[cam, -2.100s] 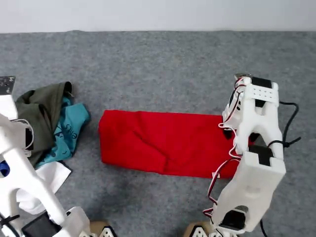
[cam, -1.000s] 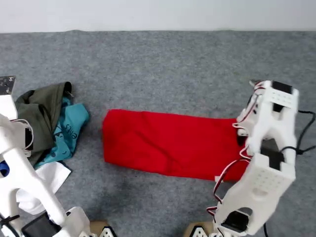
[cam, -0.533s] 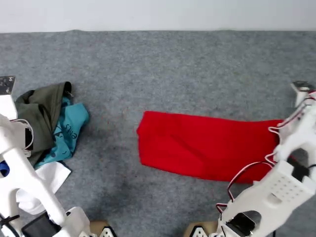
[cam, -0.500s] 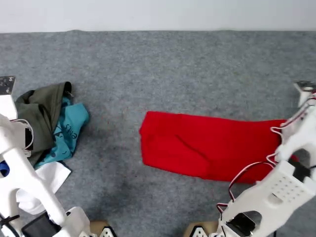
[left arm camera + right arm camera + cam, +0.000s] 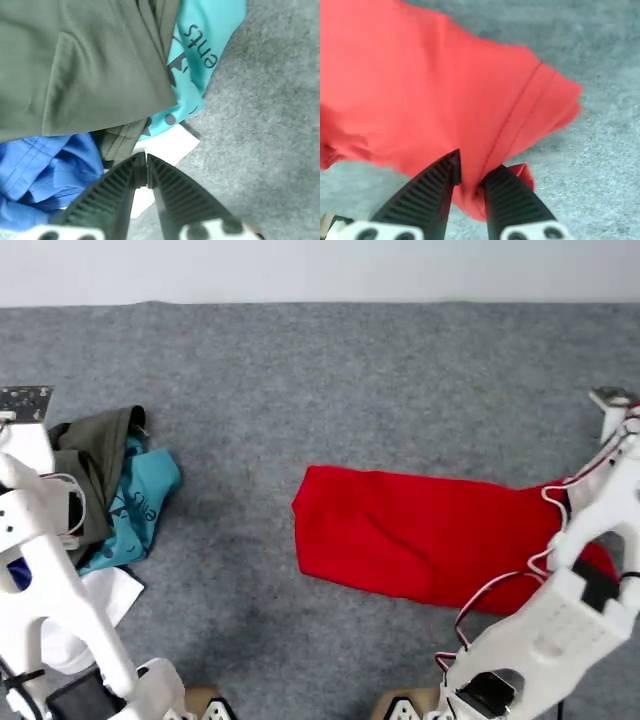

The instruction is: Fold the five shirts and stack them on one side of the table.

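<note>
My right gripper (image 5: 469, 175) pinches the red shirt (image 5: 420, 540) at its stitched hem. The shirt lies as a soft, creased oblong right of centre on the grey felt table (image 5: 330, 380). I see my left gripper (image 5: 146, 172) clenched empty over the shirt pile (image 5: 75, 65).

Bright, even diffuse light — soft faint shadow edging red shirt (image 5: 420, 540).

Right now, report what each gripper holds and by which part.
Right gripper pinches the red shirt by a fold near its stitched hem. Left gripper is shut on nothing, over the shirt pile.
</note>
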`<state>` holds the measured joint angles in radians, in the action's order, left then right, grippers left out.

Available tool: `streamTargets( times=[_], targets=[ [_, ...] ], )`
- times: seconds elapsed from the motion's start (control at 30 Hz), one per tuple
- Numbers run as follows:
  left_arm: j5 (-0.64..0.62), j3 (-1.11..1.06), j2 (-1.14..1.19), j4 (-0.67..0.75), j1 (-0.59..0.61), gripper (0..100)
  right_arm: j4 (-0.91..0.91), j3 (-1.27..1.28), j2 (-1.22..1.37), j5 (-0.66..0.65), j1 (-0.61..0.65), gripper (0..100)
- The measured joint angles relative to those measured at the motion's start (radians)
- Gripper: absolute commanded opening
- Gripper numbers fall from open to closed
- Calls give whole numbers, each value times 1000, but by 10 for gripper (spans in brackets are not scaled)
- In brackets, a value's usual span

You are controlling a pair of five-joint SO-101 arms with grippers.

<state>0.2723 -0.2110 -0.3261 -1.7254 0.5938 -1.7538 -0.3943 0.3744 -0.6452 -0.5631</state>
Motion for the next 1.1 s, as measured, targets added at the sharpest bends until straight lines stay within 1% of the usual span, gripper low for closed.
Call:
streamTargets(
  times=[0.13, 0.23, 0.33, 0.5, 0.67, 0.77, 0.93, 1.1],
  targets=[
    [-43, 0, 0, 0, -63, 7, 0, 169, -150, 12, 91, 9],
    [-58, 0, 0, 0, -101, 7, 0, 281, -281, 60, 181, 9],
    [-75, 0, 0, 0, -114, 7, 0, 350, -407, 127, 288, 9],
    [-83, 0, 0, 0, -114, 7, 0, 365, -532, 273, 512, 9],
    [-83, 0, 0, 0, -114, 7, 12, 365, -537, 397, 750, 9],
    [-83, 0, 0, 0, -114, 7, 78, 365, -511, 433, 848, 9],
    [-83, 0, 0, 0, -114, 7, 160, 365, -408, 442, 951, 9],
    [-83, 0, 0, 0, -114, 7, 221, 365, -305, 442, 977, 9]
  ],
)
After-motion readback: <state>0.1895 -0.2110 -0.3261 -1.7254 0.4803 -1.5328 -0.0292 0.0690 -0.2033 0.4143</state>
